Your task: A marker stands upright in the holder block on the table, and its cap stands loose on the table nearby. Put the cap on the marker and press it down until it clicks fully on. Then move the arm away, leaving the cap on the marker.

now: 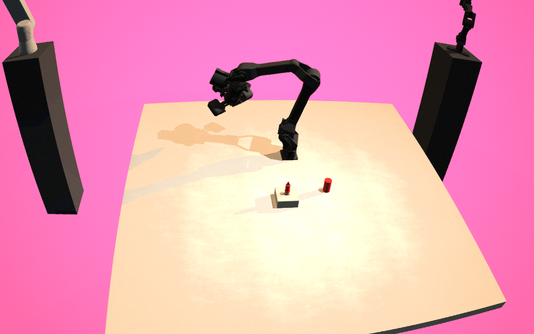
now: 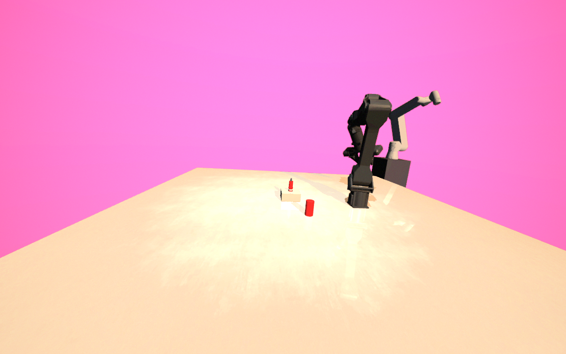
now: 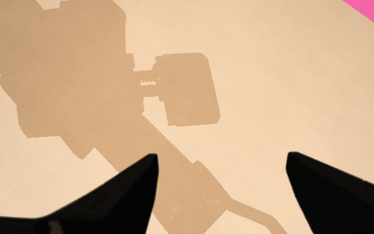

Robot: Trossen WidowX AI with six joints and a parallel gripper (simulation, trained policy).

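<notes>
Top view: a pale rectangular holder block (image 1: 287,199) (image 2: 291,195) is set on the broad, light wood-coloured table (image 1: 302,266) (image 2: 276,281) (image 3: 304,91); in it a red marker with a dark tip (image 1: 287,188) (image 2: 291,185) is held upright, tip uppermost and uncovered. The red cylindrical cap (image 1: 327,185) (image 2: 309,207) is stood upright on the table, apart from the block. The black jointed arm (image 1: 275,67) (image 2: 368,143) is bent high above the table's far part, its gripper well away from both. Exterior view: the cap is seen nearer than the block — unheld, and off the marker. The arm is placed to the right, with a pale arm on a dark pedestal (image 2: 397,170) visible behind. Wrist view: two black fingers of the gripper (image 3: 222,154) are parted widely, though not fully — nothing is gripped; table surface and a brown shadow are shown beyond.
</notes>
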